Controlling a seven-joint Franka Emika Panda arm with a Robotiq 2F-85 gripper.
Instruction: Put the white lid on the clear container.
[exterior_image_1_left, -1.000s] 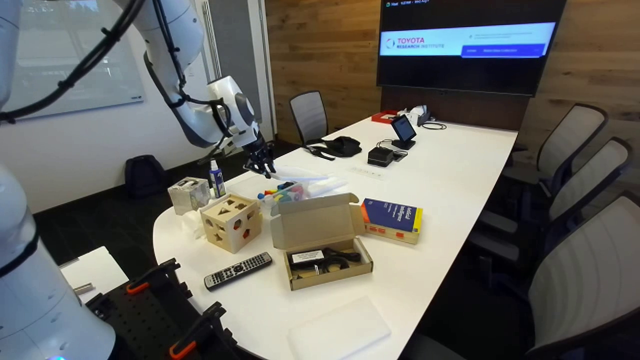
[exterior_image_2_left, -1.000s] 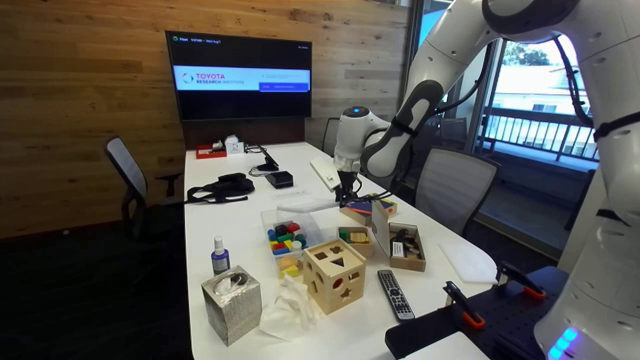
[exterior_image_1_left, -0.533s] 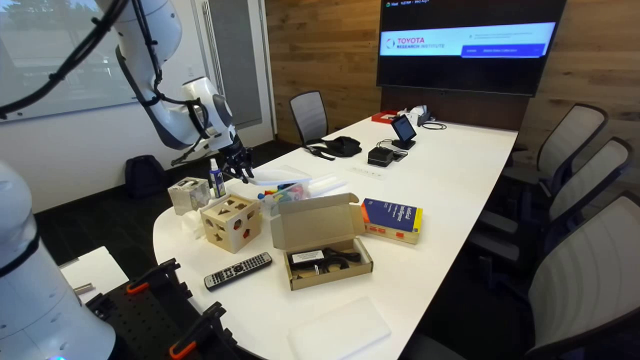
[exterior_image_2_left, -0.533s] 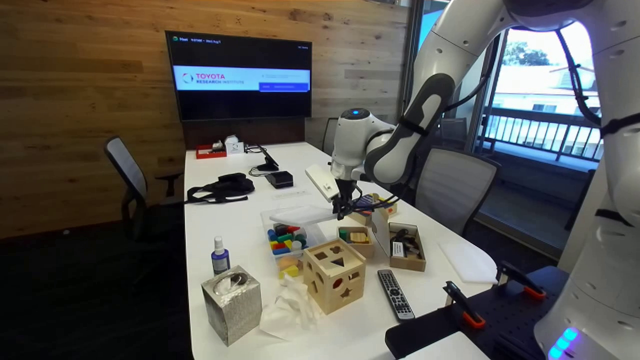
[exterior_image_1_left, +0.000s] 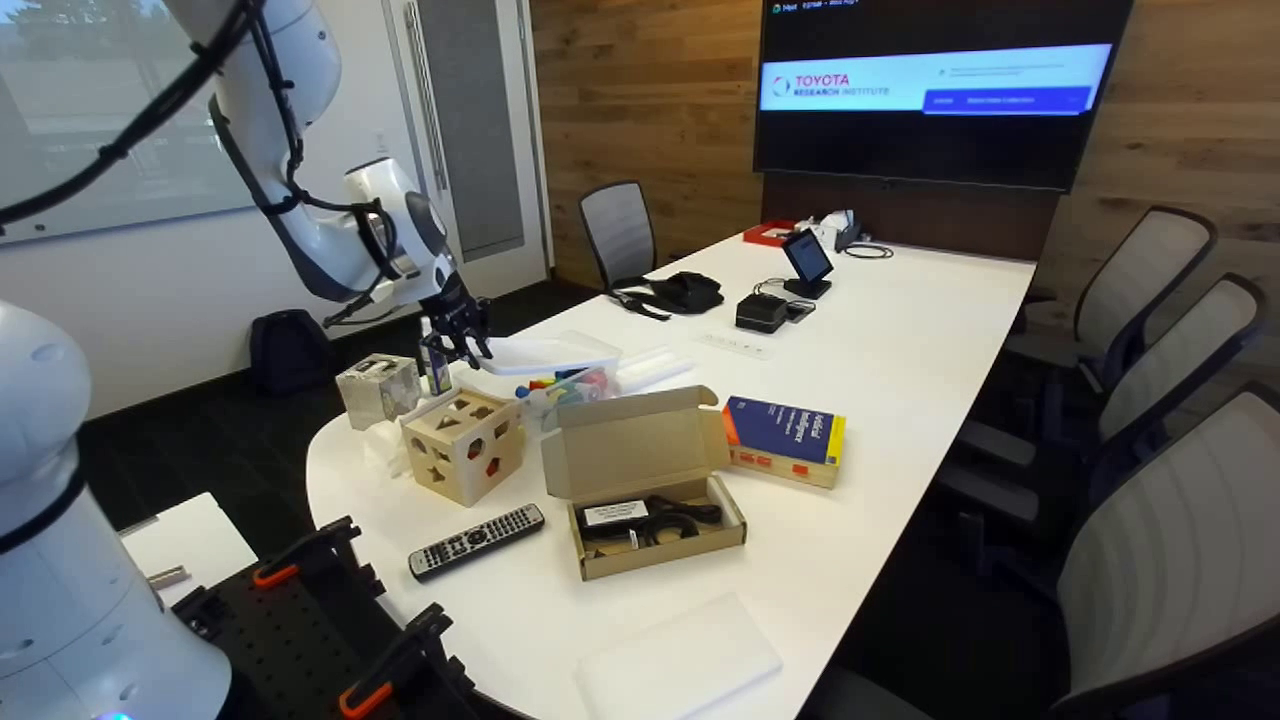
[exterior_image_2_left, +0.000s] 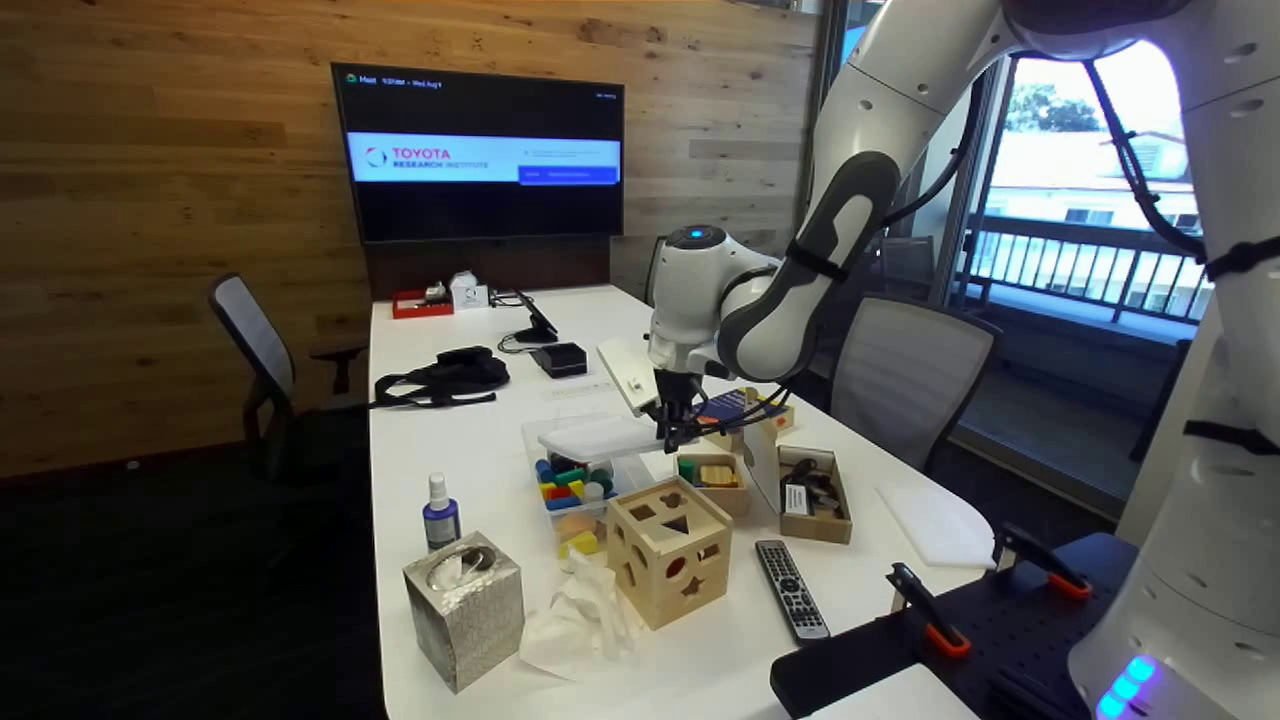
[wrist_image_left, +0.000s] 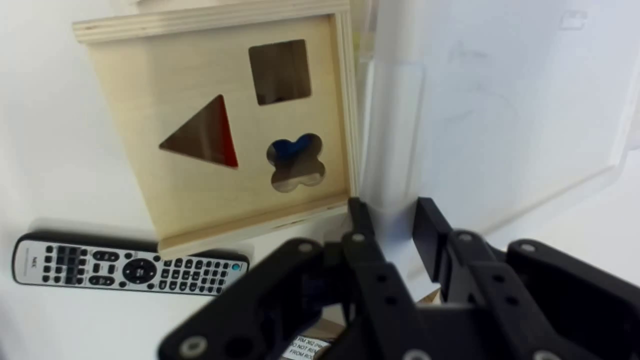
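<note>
My gripper is shut on the near edge of the white lid and holds it off the table, slightly tilted. In the wrist view the lid spreads up and right from between the fingertips. In an exterior view the gripper is at the right end of the lid. There the lid hides the back part of the clear container, which holds coloured blocks; the gap between them is hard to judge. The container also shows just in front of the lid.
A wooden shape cube stands beside the container, close to the gripper in the wrist view. A small wooden tray, open brown cardboard box, blue book, spray bottle, tissue box and remote stand around.
The gripper, holding the lid, has moved left and a little down in both exterior views. The lid now hides more of the container's back part. Nothing was let go; other things stay put.
</note>
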